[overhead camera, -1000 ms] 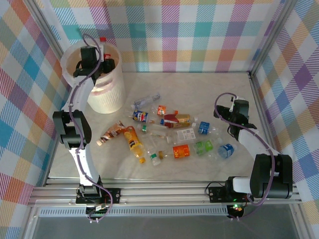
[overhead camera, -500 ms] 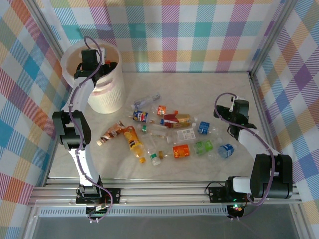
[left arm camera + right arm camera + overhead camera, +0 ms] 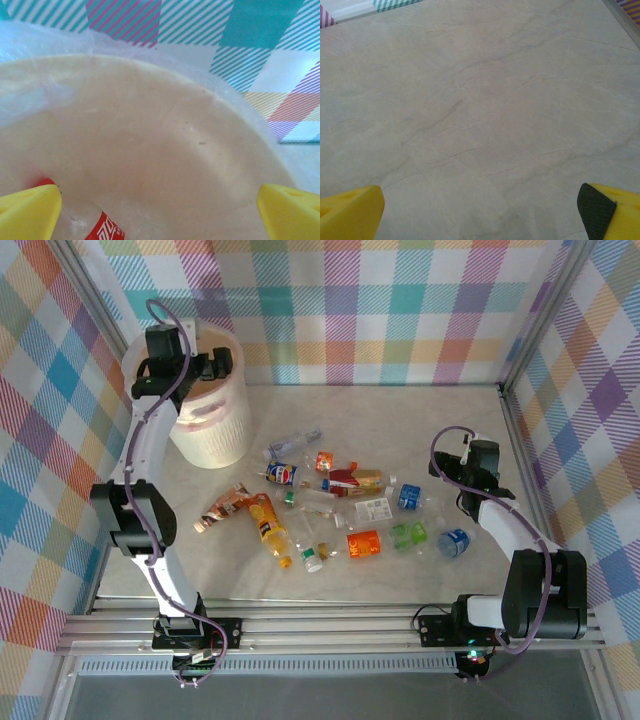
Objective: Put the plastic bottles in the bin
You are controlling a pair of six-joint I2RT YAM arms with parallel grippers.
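Observation:
Several plastic bottles lie in a loose heap mid-table, among them an orange juice bottle (image 3: 270, 525), a blue-labelled one (image 3: 283, 473), an orange-labelled one (image 3: 363, 543) and a green-labelled one (image 3: 408, 535). The whitish bin (image 3: 218, 430) stands at the back left. My left gripper (image 3: 205, 365) hangs over its mouth, open and empty. In the left wrist view the yellow fingertips (image 3: 27, 212) are spread wide above the bin's inner wall (image 3: 150, 125), and a red-labelled bottle (image 3: 102, 227) lies inside. My right gripper (image 3: 462, 458) is open over bare table at the right.
Checked walls close off the back and both sides, with a metal rail (image 3: 330, 625) along the near edge. Two blue-labelled bottles (image 3: 408, 497) lie close to the right arm. In the right wrist view, open fingertips (image 3: 350, 212) over bare marbled tabletop (image 3: 480, 115).
The left gripper opened over the bin and the red-capped bottle it held dropped inside; the left wrist then rose and shifted slightly left. The right arm stayed still.

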